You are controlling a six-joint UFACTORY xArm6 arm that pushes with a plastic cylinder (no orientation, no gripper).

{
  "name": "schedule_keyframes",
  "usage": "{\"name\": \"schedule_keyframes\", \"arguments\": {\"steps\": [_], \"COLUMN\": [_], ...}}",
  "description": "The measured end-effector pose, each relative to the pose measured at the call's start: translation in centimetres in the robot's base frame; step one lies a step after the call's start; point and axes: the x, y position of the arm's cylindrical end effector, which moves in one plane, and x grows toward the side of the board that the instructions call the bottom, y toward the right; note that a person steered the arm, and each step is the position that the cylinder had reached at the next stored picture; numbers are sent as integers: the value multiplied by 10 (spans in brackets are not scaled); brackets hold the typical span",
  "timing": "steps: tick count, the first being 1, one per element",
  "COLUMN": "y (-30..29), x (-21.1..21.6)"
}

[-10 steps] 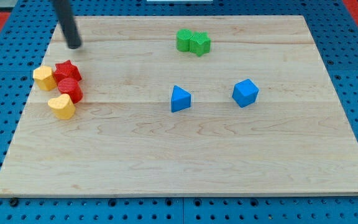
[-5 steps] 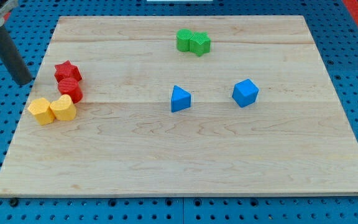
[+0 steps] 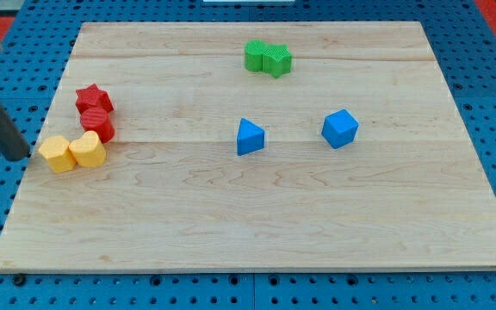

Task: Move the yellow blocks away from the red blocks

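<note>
Currently my tip (image 3: pixel 18 156) sits at mid-left, just off the board (image 3: pixel 317 232) edge, left of the yellow pair (image 3: pixel 71 151); the rod carries no pincer. That pair lies side by side, long axis left-right, its right block touching the red cylinder (image 3: pixel 99 123) below the red star (image 3: pixel 94 97). Best push from above the pair, driving it toward the frame's bottom.

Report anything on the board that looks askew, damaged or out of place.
Nothing looks damaged or tipped. My tip sits off the wooden board, just left of the two yellow blocks, one of which touches the red cylinder.
</note>
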Motion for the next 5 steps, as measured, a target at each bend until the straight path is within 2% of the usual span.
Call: {"name": "schedule_keyframes", "arguments": {"steps": [2,3,4,5], "y": [133,167,161,130], "x": [4,-19,-51,-48]}}
